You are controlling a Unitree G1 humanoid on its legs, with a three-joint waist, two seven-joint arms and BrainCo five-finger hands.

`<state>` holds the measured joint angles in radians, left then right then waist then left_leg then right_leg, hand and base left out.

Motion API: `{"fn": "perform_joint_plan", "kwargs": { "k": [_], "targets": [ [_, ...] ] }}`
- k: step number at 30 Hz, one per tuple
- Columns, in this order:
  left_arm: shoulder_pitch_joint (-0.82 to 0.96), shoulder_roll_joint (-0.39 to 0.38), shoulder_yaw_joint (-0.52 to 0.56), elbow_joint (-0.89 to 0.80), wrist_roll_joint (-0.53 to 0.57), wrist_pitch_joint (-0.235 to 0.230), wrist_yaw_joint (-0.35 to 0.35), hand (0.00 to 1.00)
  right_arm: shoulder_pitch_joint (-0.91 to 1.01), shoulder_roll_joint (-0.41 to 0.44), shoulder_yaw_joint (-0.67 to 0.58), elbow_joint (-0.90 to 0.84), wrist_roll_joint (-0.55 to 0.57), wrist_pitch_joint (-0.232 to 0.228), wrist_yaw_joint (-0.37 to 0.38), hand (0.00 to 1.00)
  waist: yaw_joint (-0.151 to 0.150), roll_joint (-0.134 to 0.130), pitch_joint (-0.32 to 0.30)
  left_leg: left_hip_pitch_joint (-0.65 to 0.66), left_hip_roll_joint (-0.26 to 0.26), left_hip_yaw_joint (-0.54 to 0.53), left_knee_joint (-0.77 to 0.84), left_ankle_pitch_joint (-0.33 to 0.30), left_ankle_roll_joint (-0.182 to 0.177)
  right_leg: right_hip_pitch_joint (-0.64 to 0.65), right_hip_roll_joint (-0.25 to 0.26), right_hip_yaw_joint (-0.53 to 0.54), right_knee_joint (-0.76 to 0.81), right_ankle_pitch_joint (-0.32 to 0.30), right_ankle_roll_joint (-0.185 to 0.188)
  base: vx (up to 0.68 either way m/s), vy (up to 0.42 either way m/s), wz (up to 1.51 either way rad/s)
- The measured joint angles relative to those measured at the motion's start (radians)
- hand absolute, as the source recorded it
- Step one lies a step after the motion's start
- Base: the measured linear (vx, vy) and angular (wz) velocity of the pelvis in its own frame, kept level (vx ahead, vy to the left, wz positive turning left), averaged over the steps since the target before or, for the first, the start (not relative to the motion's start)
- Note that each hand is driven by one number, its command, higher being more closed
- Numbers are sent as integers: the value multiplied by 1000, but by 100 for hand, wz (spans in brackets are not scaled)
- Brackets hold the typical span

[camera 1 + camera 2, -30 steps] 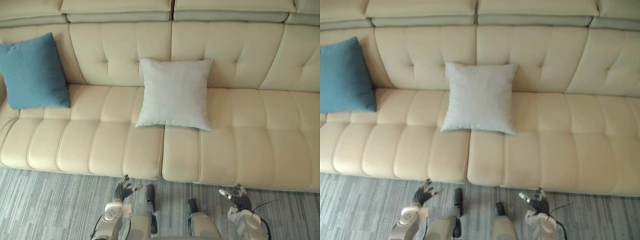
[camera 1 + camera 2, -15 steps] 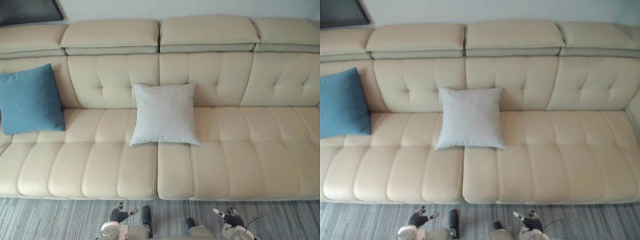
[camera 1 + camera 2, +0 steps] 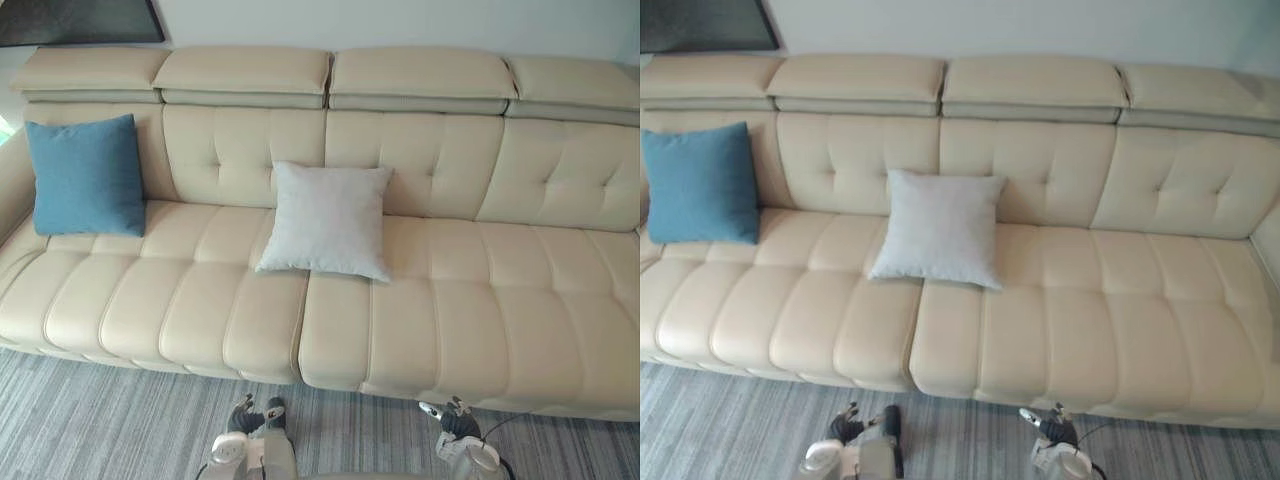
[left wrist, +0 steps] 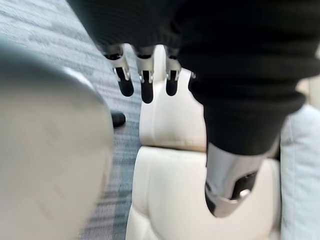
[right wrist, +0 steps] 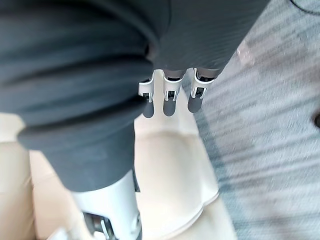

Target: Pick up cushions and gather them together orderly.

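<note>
A blue cushion (image 3: pixel 86 176) leans against the sofa's back at its far left end. A pale grey cushion (image 3: pixel 328 219) leans upright near the sofa's middle, well apart from the blue one. My left hand (image 3: pixel 247 418) hangs low over the carpet in front of the sofa, fingers (image 4: pixel 145 85) relaxed and holding nothing. My right hand (image 3: pixel 450 418) hangs likewise at the lower right, its fingers (image 5: pixel 170 102) straight and empty. Both hands are far below the cushions.
The long cream leather sofa (image 3: pixel 480 290) spans the view, with headrests along the back. Its right half has bare seat room. Grey striped carpet (image 3: pixel 90 420) lies in front. A dark frame (image 3: pixel 80 20) hangs on the wall at upper left.
The whole picture has shifted as the camera moved, showing more of the sofa's back, wall and left end. The cushions stay where they were. Both hands remain low and empty.
</note>
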<state>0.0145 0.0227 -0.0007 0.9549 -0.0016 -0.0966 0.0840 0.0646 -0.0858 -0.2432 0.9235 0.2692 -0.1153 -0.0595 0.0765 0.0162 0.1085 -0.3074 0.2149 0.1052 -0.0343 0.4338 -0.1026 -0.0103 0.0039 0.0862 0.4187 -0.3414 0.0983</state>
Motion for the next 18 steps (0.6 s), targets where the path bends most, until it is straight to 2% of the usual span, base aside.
{"fn": "perform_joint_plan", "kwargs": {
  "k": [1,2,3,4,6,8,9,10,11,12,13,16,18],
  "targets": [
    [-18,-3,-1,-13,0,-1,-3,0,5,9,-15,16,8,0,0,0,-13,-16,8,-7,-27,-1,43,-50,-34,8,-24,-56,-45,1,-44,-317,-138,59],
    [-34,4,7,-14,0,0,-2,0,-12,26,-31,39,9,1,-1,0,-10,-49,27,-16,-60,-4,149,-185,-36,9,-54,-86,-69,-10,-85,-249,-89,25],
    [-45,2,17,-10,0,5,-1,0,-22,26,-45,43,10,4,-2,0,-14,-61,36,-42,-86,-7,305,-325,4,-6,-76,-98,-78,0,-90,-209,-55,-6],
    [-41,3,17,-12,0,7,-1,0,-15,29,-52,40,10,4,-1,0,-19,-66,38,-49,-101,-3,434,-423,20,-19,-92,-97,-83,20,-85,-275,8,-15],
    [-36,-3,21,-8,0,15,-3,0,20,33,-57,38,10,8,0,0,-18,-56,31,-19,-90,-12,612,-567,15,-23,-99,-80,-112,61,-66,-257,128,-19],
    [-18,-8,28,5,-1,17,-4,0,56,47,-71,39,11,12,-1,0,-21,-40,20,32,-62,-36,691,-682,0,-34,-99,-70,-114,84,-41,-174,243,-11],
    [-18,-12,50,16,0,18,-4,0,72,54,-80,49,14,19,0,0,-22,-21,12,55,-52,-36,667,-738,-10,-48,-98,-56,-110,99,-16,-182,291,-14],
    [-15,-16,57,19,0,20,-4,0,72,60,-89,57,14,24,0,0,-23,-22,8,75,-59,-27,624,-756,2,-52,-93,-47,-114,105,-4,-226,352,-20],
    [-6,7,61,21,-1,25,-2,0,73,92,-96,79,14,33,1,0,-29,-53,-3,105,-102,-14,533,-752,19,-64,-115,-14,-131,109,12,-136,207,-18],
    [-5,24,58,24,0,25,-1,0,72,108,-104,82,15,38,2,0,-32,-75,-14,129,-122,5,472,-728,17,-68,-130,5,-140,116,13,-157,196,-26],
    [4,41,55,36,1,26,-1,0,76,115,-109,85,15,37,4,0,-37,-89,-28,167,-150,24,379,-680,34,-69,-139,35,-166,137,3,-129,121,-24],
    [19,66,20,60,1,25,-1,0,81,110,-118,98,16,36,4,0,-55,-85,-44,193,-200,30,276,-647,44,-57,-122,51,-221,182,-13,-120,105,-7],
    [27,70,19,74,1,25,-3,0,73,95,-124,120,14,36,6,0,-61,-80,-53,207,-211,39,242,-628,50,-58,-121,70,-245,203,-8,-17,18,-26]
  ]
}}
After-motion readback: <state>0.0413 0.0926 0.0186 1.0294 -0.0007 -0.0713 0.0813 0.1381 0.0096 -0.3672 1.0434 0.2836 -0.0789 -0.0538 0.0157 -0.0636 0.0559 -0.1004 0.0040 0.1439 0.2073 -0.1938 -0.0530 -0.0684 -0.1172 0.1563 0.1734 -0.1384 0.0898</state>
